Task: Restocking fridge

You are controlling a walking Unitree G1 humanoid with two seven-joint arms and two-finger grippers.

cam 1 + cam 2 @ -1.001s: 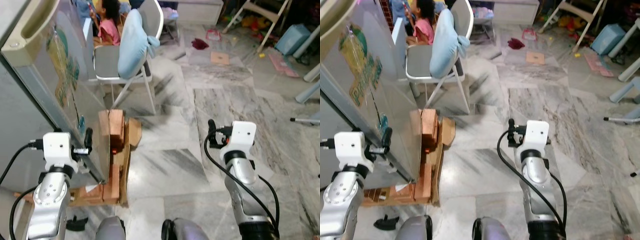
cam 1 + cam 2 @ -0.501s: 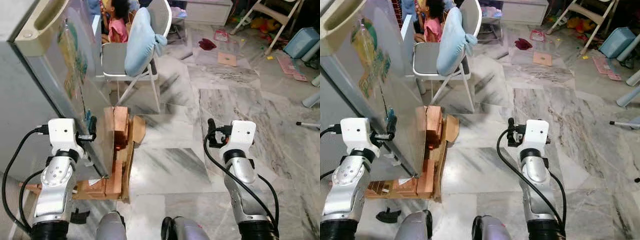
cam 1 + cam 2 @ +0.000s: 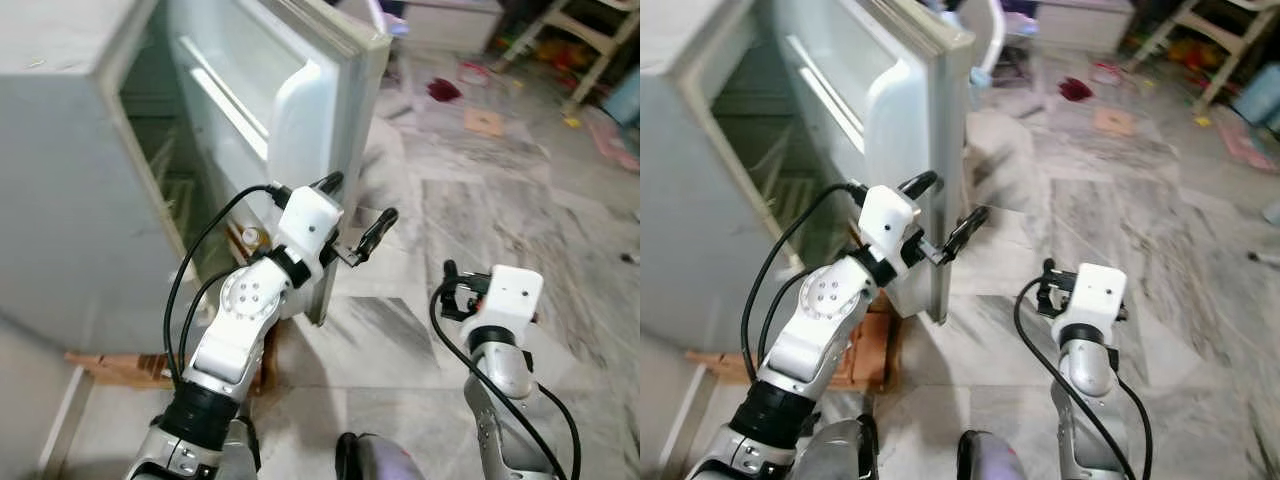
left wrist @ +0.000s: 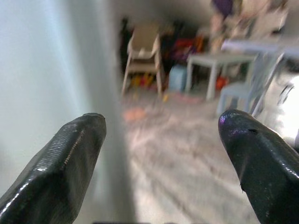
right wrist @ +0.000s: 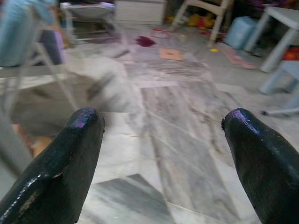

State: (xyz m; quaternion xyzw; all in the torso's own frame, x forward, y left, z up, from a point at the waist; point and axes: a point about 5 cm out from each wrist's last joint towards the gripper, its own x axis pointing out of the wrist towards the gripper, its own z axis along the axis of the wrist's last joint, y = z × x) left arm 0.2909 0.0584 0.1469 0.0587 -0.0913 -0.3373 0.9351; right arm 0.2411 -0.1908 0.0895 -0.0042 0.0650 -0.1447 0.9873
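2 black fingers of the left pincer point(image 3: 355, 218) spread wide astride the free edge of the fridge door point(image 3: 300, 110), swung open from the fridge point(image 3: 70, 180), while the right pincer point(image 5: 161, 154) hangs wide over the marble floor point(image 3: 500, 200).

No text, label, brand, number or sign can be read anywhere in these pictures. The inner face of the open fridge door point(image 3: 300, 120) is plain white, and the fridge point(image 3: 70, 190) body on the left bears no visible lettering. The white camera housings on the wrists carry no legible marking. The flat orange piece point(image 3: 484, 121) lying on the far marble floor and the coloured things beyond it are too blurred and small to show any writing.
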